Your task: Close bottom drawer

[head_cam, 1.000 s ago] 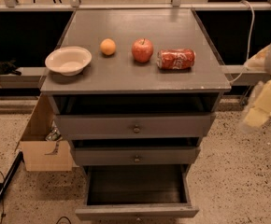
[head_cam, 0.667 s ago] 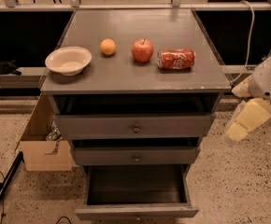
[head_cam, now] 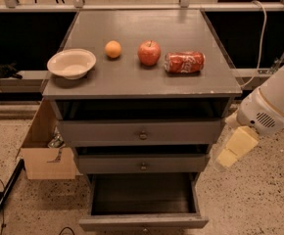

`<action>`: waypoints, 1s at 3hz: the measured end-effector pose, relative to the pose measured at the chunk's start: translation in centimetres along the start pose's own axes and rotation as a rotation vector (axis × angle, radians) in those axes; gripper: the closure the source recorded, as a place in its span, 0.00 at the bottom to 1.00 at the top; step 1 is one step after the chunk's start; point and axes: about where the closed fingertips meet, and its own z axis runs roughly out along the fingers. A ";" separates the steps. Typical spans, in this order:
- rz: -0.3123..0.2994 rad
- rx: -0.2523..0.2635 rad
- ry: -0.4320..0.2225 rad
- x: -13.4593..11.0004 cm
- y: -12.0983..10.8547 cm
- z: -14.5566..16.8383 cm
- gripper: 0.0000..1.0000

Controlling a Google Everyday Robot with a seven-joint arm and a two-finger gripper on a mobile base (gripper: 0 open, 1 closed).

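Start with the cabinet [head_cam: 142,82]: it stands square in front of you, and the job on it has not begun. The bottom drawer [head_cam: 143,223], the lowest of the three, is pulled far out toward the camera. Its dark inside is open to view and its low front panel sits near the lower edge of the picture, well forward of the middle drawer [head_cam: 143,164] and the top drawer [head_cam: 142,131] above it.

The arm [head_cam: 274,102] comes in from the right, beside the cabinet's right flank and apart from it. The gripper [head_cam: 235,148] hangs at its end, about level with the middle drawer, just off the cabinet's corner and clear of every drawer front. It stands wide open; nothing shows in its hold.

So, by my reading, everything is left to do — bring the gripper lower and round to the front of the bottom panel, then push it in until it lines up with the drawers above.

On the top stand a bowl [head_cam: 71,63], an orange [head_cam: 113,49], an apple [head_cam: 149,53] and a can [head_cam: 184,62] on its side — none of them in your way.
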 end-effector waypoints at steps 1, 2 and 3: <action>0.013 -0.009 -0.034 0.3 -0.1 0.9 0.00; 0.088 -0.123 -0.139 1.0 -1.4 5.2 0.00; 0.216 -0.251 -0.273 2.3 -2.9 13.1 0.00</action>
